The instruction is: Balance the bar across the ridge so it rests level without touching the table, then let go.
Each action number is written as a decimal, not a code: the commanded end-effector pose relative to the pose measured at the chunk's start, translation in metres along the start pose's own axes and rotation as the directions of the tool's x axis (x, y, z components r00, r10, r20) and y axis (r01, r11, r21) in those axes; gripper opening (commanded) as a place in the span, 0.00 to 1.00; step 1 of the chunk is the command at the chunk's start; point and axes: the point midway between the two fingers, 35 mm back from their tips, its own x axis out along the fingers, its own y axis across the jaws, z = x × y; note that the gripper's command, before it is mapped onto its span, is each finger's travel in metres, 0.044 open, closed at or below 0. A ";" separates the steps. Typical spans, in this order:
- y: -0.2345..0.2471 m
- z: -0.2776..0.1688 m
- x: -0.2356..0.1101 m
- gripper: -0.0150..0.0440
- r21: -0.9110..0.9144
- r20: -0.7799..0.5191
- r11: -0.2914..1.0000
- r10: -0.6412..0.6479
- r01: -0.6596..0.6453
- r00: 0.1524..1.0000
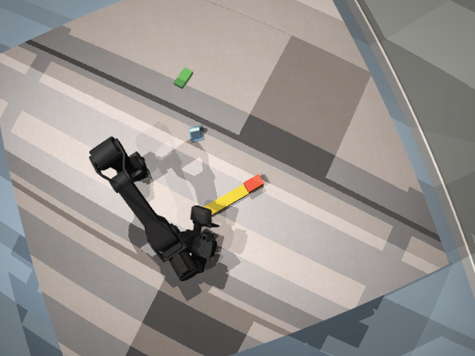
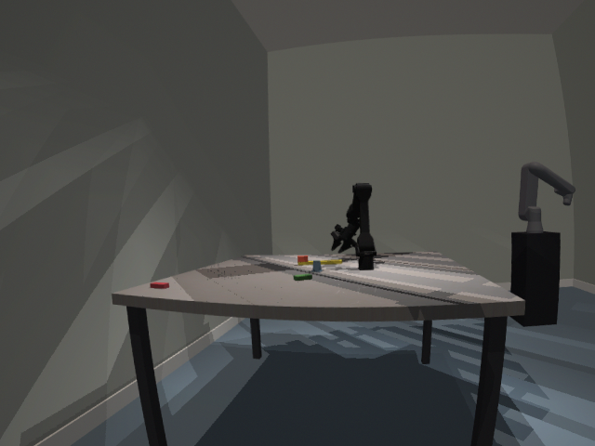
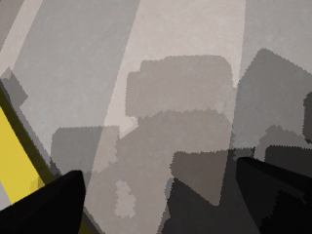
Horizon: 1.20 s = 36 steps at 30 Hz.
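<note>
Wrist view shows my hand point(image 3: 156, 221) part open and holding nothing, with the bar point(image 1: 234, 193) lying flat on the counter point(image 1: 306, 237) just beside one finger. It looks stiff, probably heavier at the red end, so I'd grip off-centre toward red.

I stand in a dim room with grey-green walls point(image 2: 408, 120) that meet in a corner behind my bench point(image 2: 317, 307). Pale slanted bands of light fall over the left wall point(image 2: 96, 167). The bench has a curved front edge, dark legs point(image 2: 144, 374) and a top in beige and grey stripes. The floor point(image 2: 364, 346) is blue-grey with a broken pattern of light and shadow, and a pale skirting board point(image 2: 120, 388) runs along the wall. At the right a black pedestal point(image 2: 535, 278) stands on the floor and carries a grey bent arm point(image 2: 543, 184).
</note>
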 end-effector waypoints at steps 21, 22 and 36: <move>0.031 0.014 0.010 0.79 0.563 -0.173 0.819 -0.016 0.112 0.985; 0.032 0.015 0.010 0.79 0.582 -0.180 0.804 -0.017 0.120 0.984; 0.052 0.021 0.013 0.79 0.795 -0.273 0.553 -0.042 0.250 0.961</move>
